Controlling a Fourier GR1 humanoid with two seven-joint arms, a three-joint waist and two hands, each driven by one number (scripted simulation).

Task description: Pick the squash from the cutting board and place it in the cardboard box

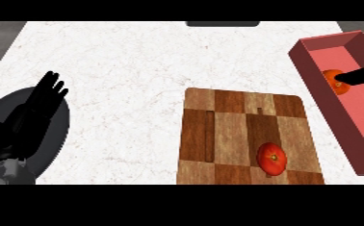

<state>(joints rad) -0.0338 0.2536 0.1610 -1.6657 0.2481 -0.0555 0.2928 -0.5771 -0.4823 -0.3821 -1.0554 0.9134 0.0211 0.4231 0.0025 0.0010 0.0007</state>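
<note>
- A round orange-red squash (334,80) lies inside the reddish cardboard box (317,83), about midway along the visible part of its floor, close to the left wall.
- Black fingers of the right hand (353,78) come in from the view's right edge and touch the squash on its right side. Only the fingertips show; whether they clasp it or lie straight against it cannot be told.
- The box stands at the right edge of the tabletop (128,66), set at a slant, with its long left wall running just beside the right rim of the cutting board (220,138). Its near end is cut off by the view's edge.
- The cutting board, a patchwork of light and dark wood, lies at the lower middle. A second round red fruit (271,158) rests on its lower right part, stem dimple facing up.
- The left hand (44,100) shows at the lower left, fingers straight and together, pointing away from the robot, holding nothing. It overlaps a dark round plate (60,133) at the tabletop's left edge.
</note>
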